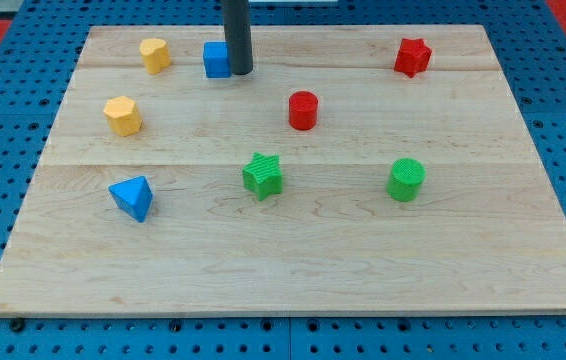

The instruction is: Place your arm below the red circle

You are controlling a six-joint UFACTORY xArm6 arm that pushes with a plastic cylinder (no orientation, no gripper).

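Note:
The red circle block (pixel 303 110) sits on the wooden board (pixel 293 260), a little above the middle. My tip (pixel 240 72) rests near the view's top, up and to the left of the red circle, right beside the blue cube (pixel 217 59) on its right side. The rod rises out of the top of the view.
A red star (pixel 412 57) lies at the top right. Two yellow blocks (pixel 154 54) (pixel 122 115) lie at the upper left. A blue triangle-like block (pixel 131 196) is at the left, a green star (pixel 262 174) in the middle, a green cylinder (pixel 405 179) at the right.

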